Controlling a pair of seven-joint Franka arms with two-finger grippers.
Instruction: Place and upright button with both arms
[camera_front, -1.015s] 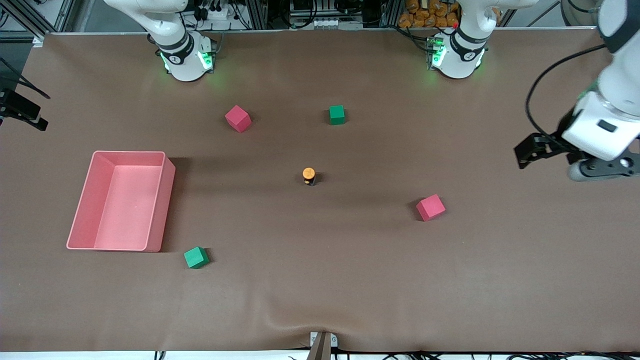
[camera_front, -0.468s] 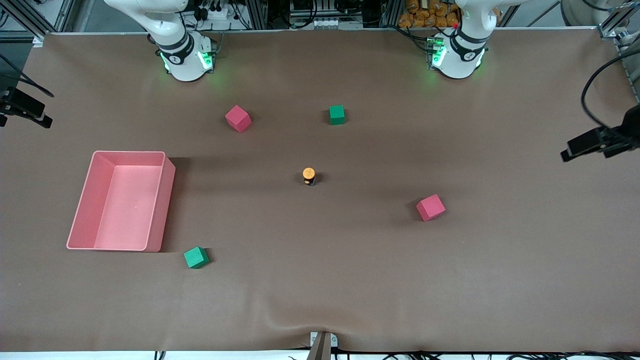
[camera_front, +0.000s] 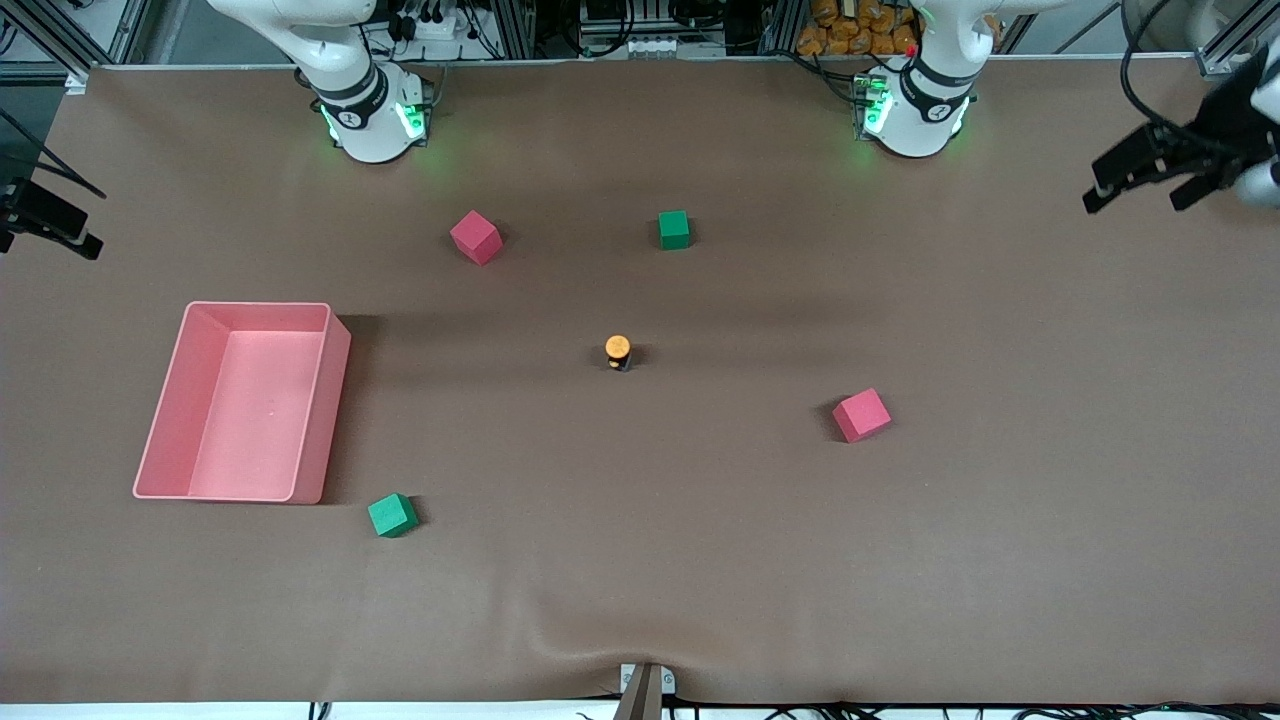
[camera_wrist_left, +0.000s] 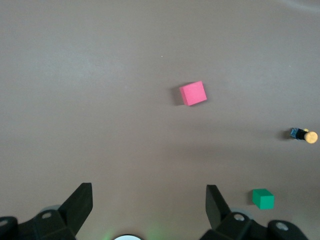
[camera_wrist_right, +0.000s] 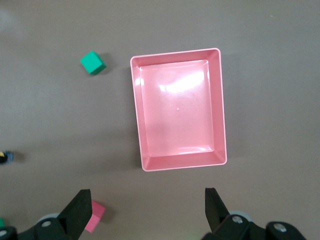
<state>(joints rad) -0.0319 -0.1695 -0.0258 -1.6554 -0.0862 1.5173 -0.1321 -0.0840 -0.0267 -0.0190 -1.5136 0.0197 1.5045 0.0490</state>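
- The right gripper (camera_wrist_right: 145, 212) shows at the far left edge of the front view, up in the air over the right arm's end of the table (camera_front: 640, 600); in its wrist view the two fingers stand wide apart with nothing between them.
- The pink tray (camera_front: 170, 400) lies in the left part of the front view, and I see nothing in it.
- A green cube (camera_front: 391, 515) sits lower in the frame, just beside the tray's near corner.
- A pink cube (camera_front: 475, 237) is in the upper middle of the frame.
- The button (camera_front: 618, 352) stands at the centre of the frame, upright, with the orange cap on top and the dark body below, apart from all cubes.
- A second green cube (camera_front: 674, 229) is above it in the frame.
- A second pink cube (camera_front: 861, 415) lies lower and to the right of the button.
- The left gripper (camera_front: 1150, 180) hangs in the upper right corner over the left arm's end of the table, released, holding nothing.
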